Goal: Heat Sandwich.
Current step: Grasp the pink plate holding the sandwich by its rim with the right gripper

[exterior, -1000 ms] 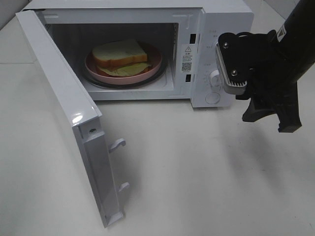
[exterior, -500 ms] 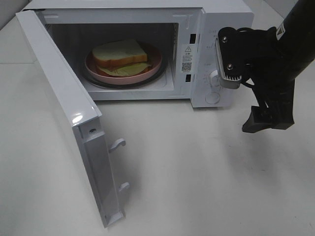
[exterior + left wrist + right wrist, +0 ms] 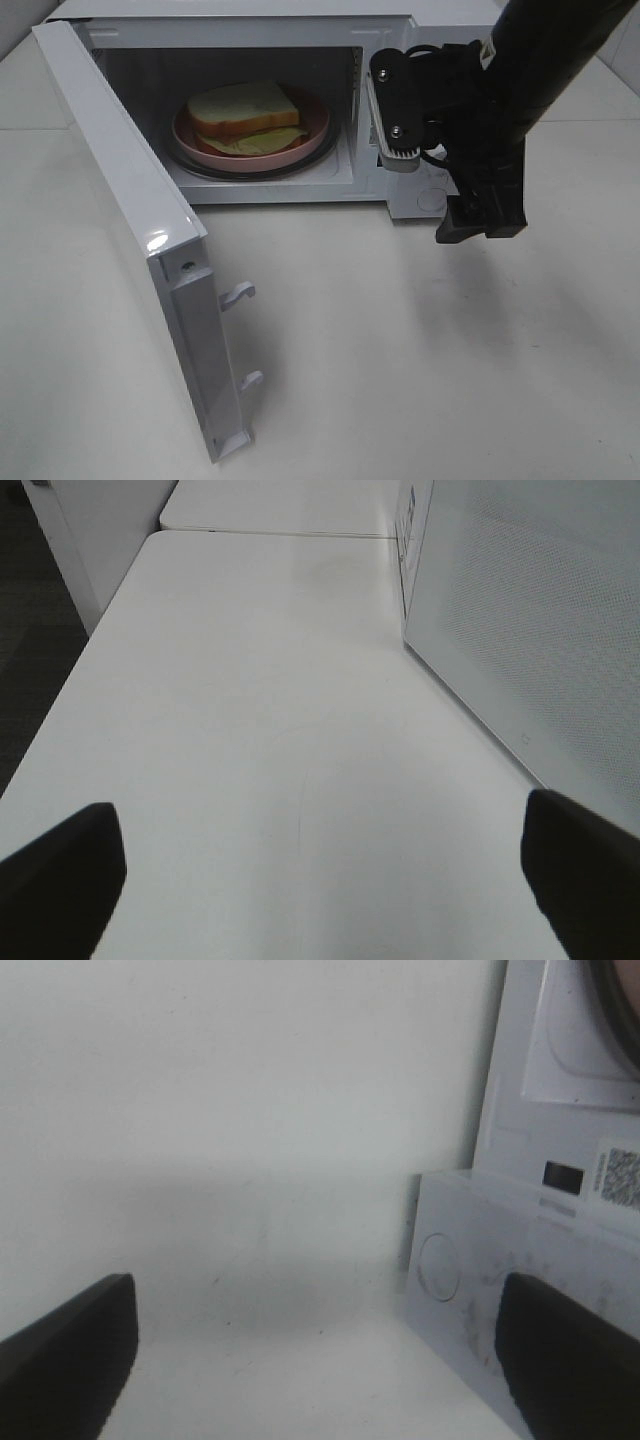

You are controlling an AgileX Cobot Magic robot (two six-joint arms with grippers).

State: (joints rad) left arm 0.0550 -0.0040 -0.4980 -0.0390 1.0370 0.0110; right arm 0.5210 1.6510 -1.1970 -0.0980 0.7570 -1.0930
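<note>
The sandwich (image 3: 243, 110), white bread with a tan crust over pale green lettuce, lies on a round pink plate (image 3: 310, 134) inside the open microwave (image 3: 400, 30). My right gripper (image 3: 472, 222) hangs fingers-down in front of the microwave's control panel, apart from the sandwich. In the right wrist view my right gripper (image 3: 320, 1360) is open and empty, with the panel's round button (image 3: 440, 1265) beside it. My left gripper (image 3: 320, 880) is open and empty over bare table; it does not show in the exterior view.
The microwave door (image 3: 130, 210) stands swung out to the left, its latch hooks (image 3: 240, 293) pointing at the table's middle. A white dotted panel of the microwave (image 3: 530, 630) rises close beside the left gripper. The white table (image 3: 420, 380) spreads in front.
My right arm has swung left and slightly up, from the right of the control panel to directly in front of it. The sandwich, plate and door have not moved.
</note>
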